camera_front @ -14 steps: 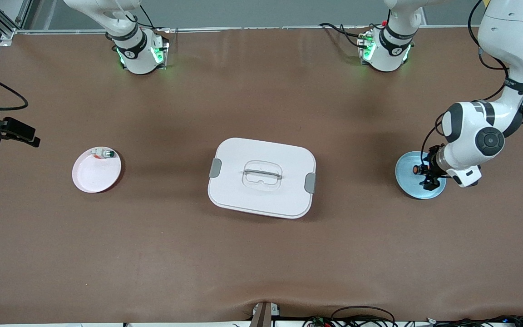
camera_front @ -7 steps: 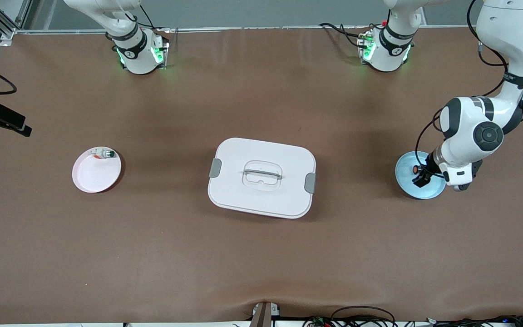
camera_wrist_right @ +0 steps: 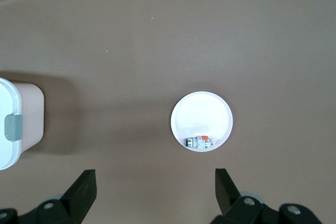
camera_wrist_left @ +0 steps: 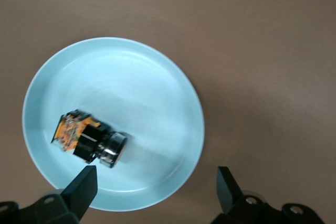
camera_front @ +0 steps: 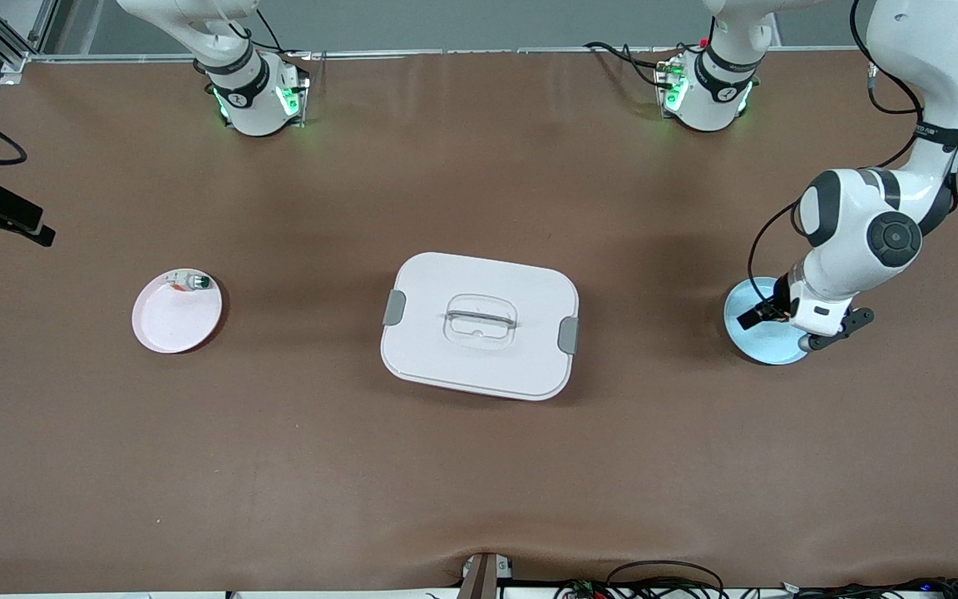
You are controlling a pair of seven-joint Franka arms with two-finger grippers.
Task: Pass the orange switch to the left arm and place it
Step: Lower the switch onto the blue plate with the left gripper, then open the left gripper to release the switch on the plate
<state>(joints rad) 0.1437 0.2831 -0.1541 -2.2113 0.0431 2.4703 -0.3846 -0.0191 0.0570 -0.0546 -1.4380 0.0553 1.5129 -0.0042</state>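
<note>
A matte brown surface (camera_front: 479, 466), faintly creased like leather, lies under me. My left gripper (camera_wrist_left: 157, 190) hangs over a smooth, glossy pale blue plate (camera_wrist_left: 157, 77), a shallow round dish at the left arm's end of the surface. The orange switch (camera_wrist_left: 88, 140) lies on its side in that plate, a stubby black cylinder with a shiny metal-looking ring at one end and an orange, squarish block at the other; I think the round button faces away from me, though I cannot be sure. My left fingers (camera_wrist_left: 81, 187) stand wide apart, holding nothing and touching nothing, one tip just over the plate's rim beside the switch. The box (camera_front: 479, 326) sits mid-surface, well apart from both plates: white plastic, a rounded rectangle with grey clips at its short ends and a clear recessed handle in the lid. Toward the right arm's end rests a round pink plate (camera_front: 177, 312) carrying a tiny white-and-green component (camera_wrist_right: 199, 142) at its rim. My right gripper (camera_wrist_right: 155, 190) waits high over the surface near that plate, fingers spread wide and empty.
</note>
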